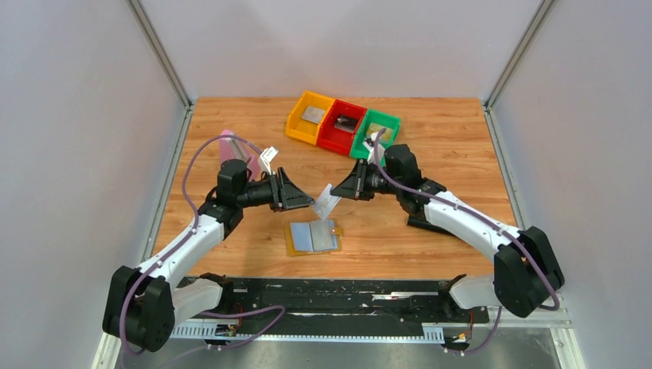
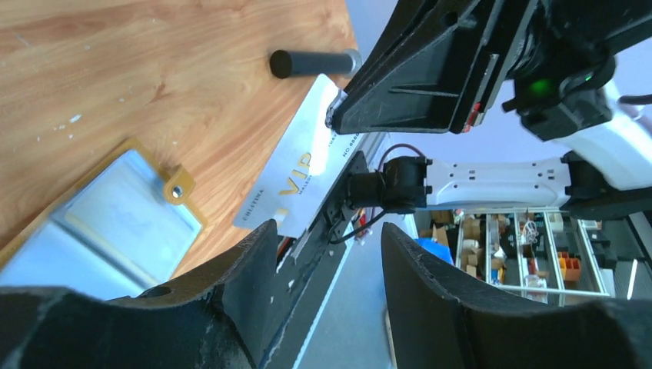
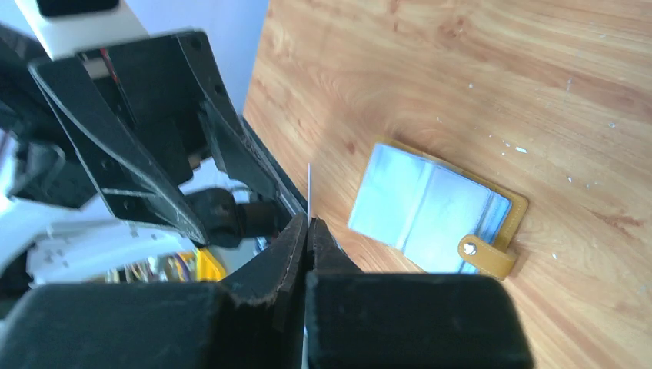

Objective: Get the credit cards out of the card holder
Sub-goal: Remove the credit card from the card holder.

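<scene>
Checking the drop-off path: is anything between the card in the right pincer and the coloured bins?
Nothing visible. The silver card, clamped in the right pincer, has only wood tabletop between it and the bins; the open left pincer sits opposite.

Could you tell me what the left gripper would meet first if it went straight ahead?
Likely the silver credit card just ahead of the left gripper, pinched by the right gripper; depth unclear.

One mustard-tan bifold card holder [image 1: 291, 239]. Three plastic bins [image 1: 296, 123] [image 1: 332, 138] [image 1: 388, 117] far: yellow, red, green. Four flat cards: silver card [image 1: 327, 201] mid-air, grey card [image 1: 312, 114], dark card [image 1: 344, 121], gold card. One pink block [image 1: 231, 146] left; one black rod [image 1: 425, 224] right.
</scene>
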`<act>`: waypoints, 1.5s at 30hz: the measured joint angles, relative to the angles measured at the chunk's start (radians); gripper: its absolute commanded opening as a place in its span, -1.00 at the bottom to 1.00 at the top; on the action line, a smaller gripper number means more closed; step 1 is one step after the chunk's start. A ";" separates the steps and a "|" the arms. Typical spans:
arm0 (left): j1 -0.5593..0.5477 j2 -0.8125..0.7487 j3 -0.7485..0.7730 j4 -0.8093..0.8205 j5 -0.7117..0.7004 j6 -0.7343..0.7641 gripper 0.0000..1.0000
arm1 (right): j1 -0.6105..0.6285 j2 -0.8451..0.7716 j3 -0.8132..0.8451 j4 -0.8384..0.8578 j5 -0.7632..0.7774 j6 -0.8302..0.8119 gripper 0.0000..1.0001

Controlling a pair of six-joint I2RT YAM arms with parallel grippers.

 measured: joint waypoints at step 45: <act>-0.058 0.102 -0.095 0.465 -0.125 -0.310 -1.00 | 0.114 -0.257 -0.367 0.442 0.581 0.447 -0.11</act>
